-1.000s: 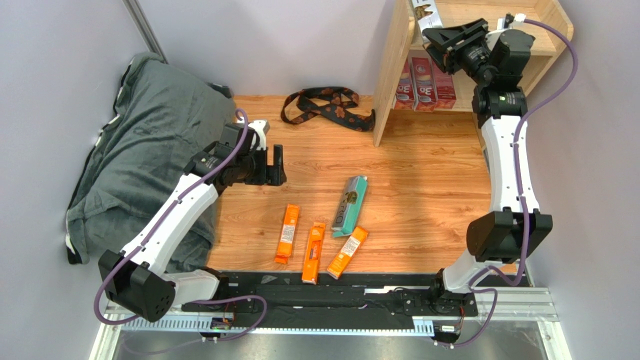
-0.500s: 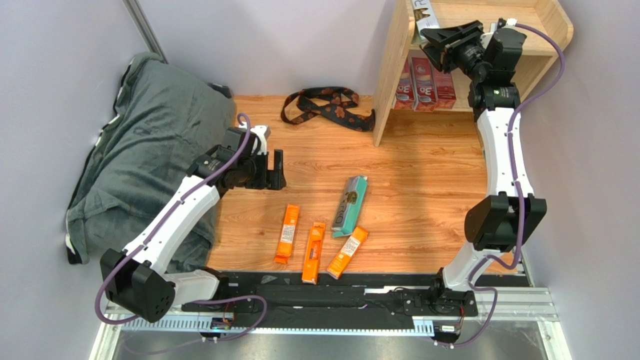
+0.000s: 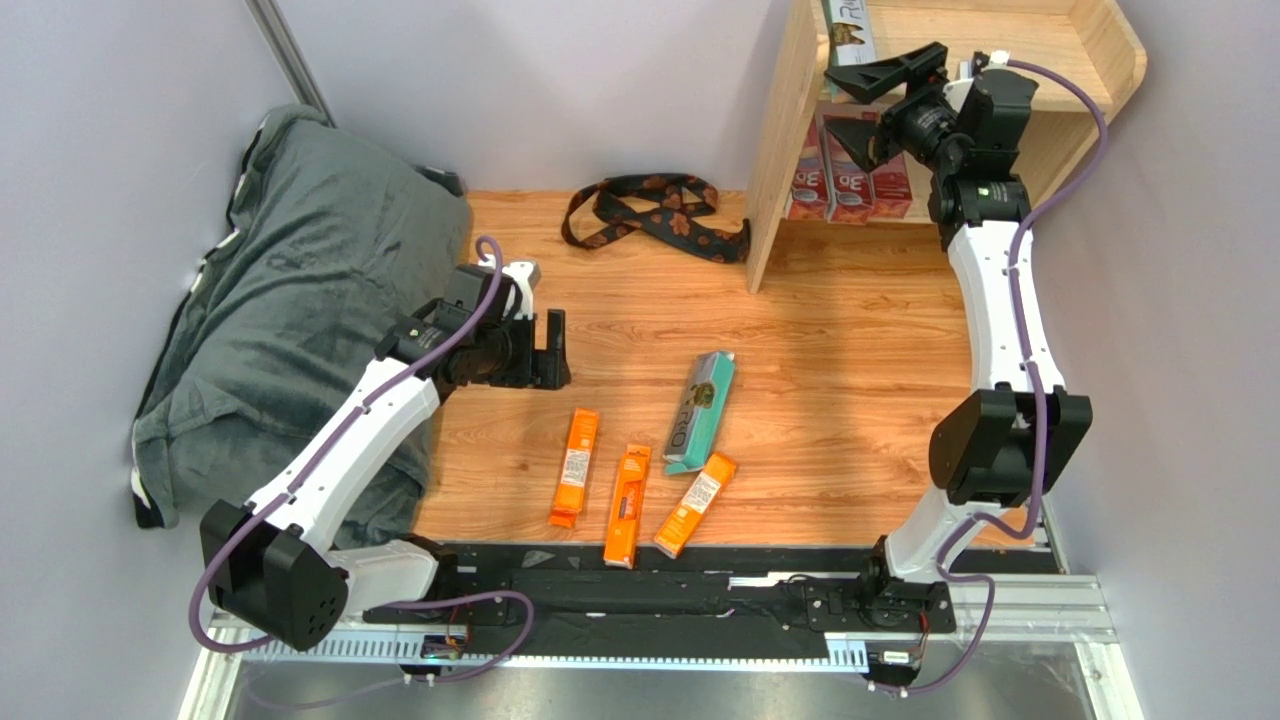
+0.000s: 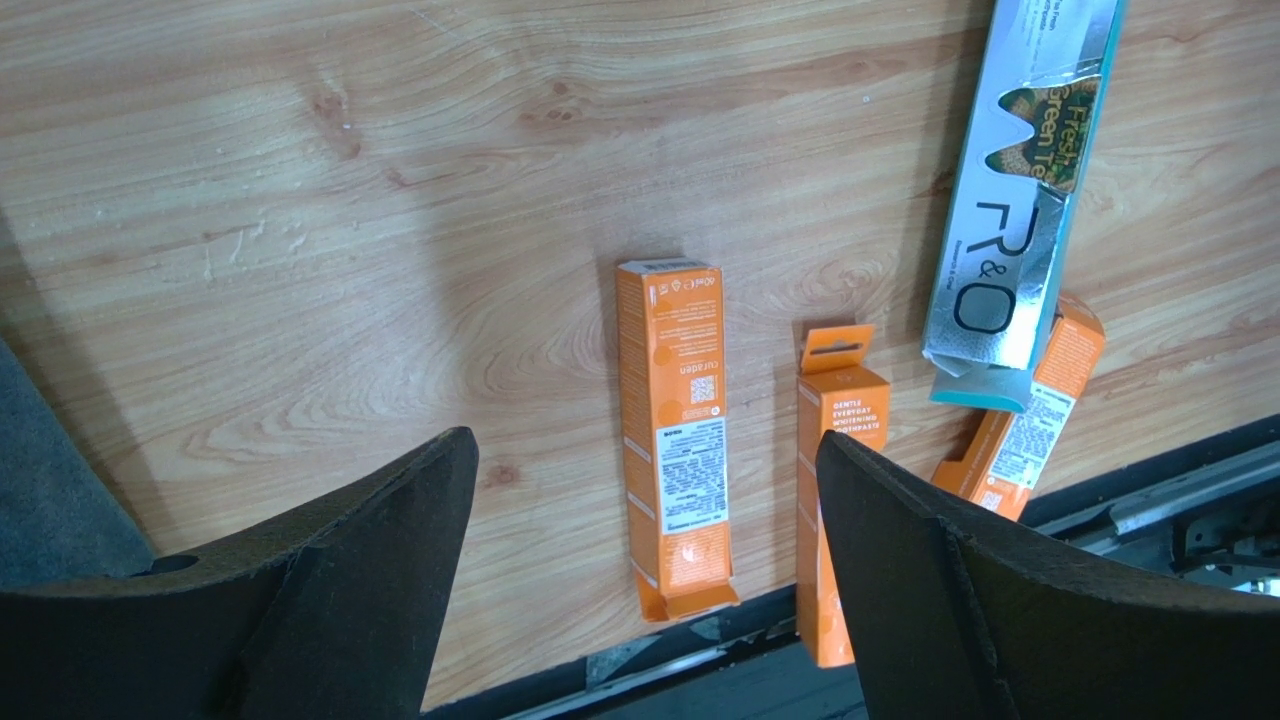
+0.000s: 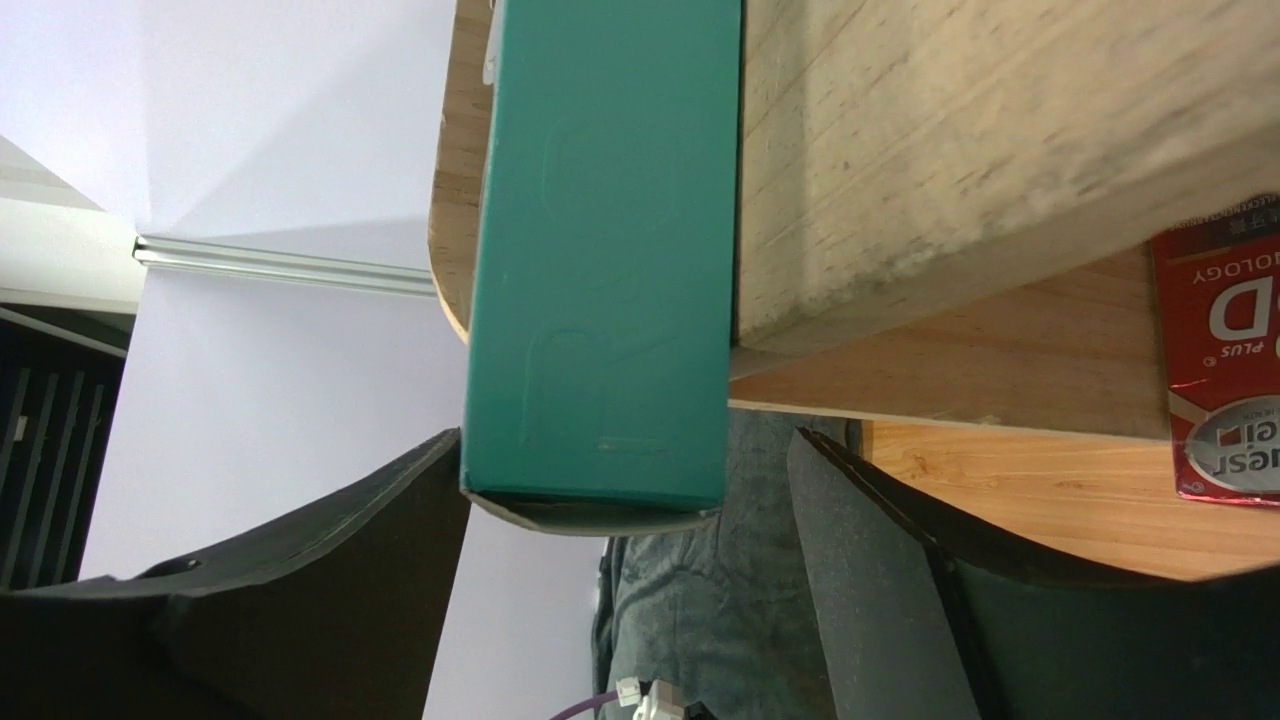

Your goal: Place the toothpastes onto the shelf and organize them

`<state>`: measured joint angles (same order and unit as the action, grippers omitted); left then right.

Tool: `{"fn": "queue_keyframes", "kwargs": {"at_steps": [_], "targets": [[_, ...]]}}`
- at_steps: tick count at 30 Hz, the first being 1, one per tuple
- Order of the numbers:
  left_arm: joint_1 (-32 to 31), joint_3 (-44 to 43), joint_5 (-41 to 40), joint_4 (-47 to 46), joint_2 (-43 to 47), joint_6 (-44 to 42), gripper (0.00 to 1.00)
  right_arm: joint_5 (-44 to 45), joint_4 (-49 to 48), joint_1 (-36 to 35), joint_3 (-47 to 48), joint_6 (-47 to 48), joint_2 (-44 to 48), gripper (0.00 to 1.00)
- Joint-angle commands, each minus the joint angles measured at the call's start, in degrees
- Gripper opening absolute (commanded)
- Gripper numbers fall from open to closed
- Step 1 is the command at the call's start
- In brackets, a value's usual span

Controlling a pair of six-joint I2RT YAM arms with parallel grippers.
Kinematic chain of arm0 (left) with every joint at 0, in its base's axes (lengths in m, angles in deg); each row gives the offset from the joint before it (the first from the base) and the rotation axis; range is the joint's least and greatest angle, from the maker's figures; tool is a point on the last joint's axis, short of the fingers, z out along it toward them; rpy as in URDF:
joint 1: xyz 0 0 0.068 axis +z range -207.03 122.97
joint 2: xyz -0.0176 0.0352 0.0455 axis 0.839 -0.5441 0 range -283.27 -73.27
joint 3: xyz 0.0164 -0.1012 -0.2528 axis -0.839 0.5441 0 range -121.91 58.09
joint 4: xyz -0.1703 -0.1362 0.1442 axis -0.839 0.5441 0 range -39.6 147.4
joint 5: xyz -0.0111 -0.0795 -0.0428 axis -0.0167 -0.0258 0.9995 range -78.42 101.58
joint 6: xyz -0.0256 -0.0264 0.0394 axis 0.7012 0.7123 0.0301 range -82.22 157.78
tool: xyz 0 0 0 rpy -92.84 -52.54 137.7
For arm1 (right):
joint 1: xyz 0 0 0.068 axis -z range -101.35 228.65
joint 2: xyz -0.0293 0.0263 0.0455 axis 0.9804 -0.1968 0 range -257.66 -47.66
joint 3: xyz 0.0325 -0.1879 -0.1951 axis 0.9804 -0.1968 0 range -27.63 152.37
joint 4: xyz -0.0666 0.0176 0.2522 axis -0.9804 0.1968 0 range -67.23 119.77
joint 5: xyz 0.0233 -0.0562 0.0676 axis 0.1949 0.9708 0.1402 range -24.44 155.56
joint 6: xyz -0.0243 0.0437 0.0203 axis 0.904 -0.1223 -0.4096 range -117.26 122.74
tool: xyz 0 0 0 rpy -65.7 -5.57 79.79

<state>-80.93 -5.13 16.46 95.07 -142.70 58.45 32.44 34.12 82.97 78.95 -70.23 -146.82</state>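
Note:
The wooden shelf stands at the far right. A long toothpaste box, silver-white from above and teal in the right wrist view, rests against the top tier's rim. My right gripper is open around its near end, with a gap on one side. Dark red boxes stand in the lower tier. On the table lie three orange boxes and a teal-and-silver one. My left gripper hovers open and empty over an orange box.
A black-and-brown strap lies on the table left of the shelf. A dark grey cloth heap fills the left side. Grey walls close in behind and on both sides. The black base rail runs along the near edge.
My right gripper has opened and let go of the box on the shelf's top tier, after carrying it slightly left. The left arm has drifted a little nearer, still open.

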Motion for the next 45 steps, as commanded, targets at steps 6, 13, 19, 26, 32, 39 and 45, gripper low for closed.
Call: {"fn": "queue_keyframes", "kwargs": {"at_steps": [6, 13, 19, 26, 32, 39, 45], "targets": [[0.0, 0.5, 0.5, -1.8, 2.9, -0.8, 0.92, -0.2, -4.3, -0.1, -4.1, 2.9, 9.1, 0.93], [-0.1, 0.5, 1.4, -2.2, 3.1, -1.4, 0.93, 0.1, -1.4, -0.1, -7.3, 6.5, 13.7, 0.96], [0.0, 0.2, 3.8, -3.0, 2.7, -1.5, 0.93, 0.5, 0.1, -0.1, -18.0, 12.4, 21.5, 0.96], [0.0, 0.6, 9.0, -5.5, 1.7, -0.8, 0.93, 3.2, 6.7, -0.1, -29.7, 21.5, 35.4, 0.96], [-1.5, 0.6, 13.7, -8.9, -0.6, -0.1, 0.93, 6.4, 15.2, -0.1, -37.6, 27.7, 46.4, 0.96], [-8.8, -4.5, 11.2, -9.3, -9.3, 0.6, 0.93, 7.0, 21.3, -0.2, -50.3, 30.9, 56.1, 0.96], [-14.6, -11.4, 7.9, -8.9, -21.0, 0.8, 0.93, 6.7, 24.4, -0.2, -59.7, 31.1, 62.4, 0.95]]}}
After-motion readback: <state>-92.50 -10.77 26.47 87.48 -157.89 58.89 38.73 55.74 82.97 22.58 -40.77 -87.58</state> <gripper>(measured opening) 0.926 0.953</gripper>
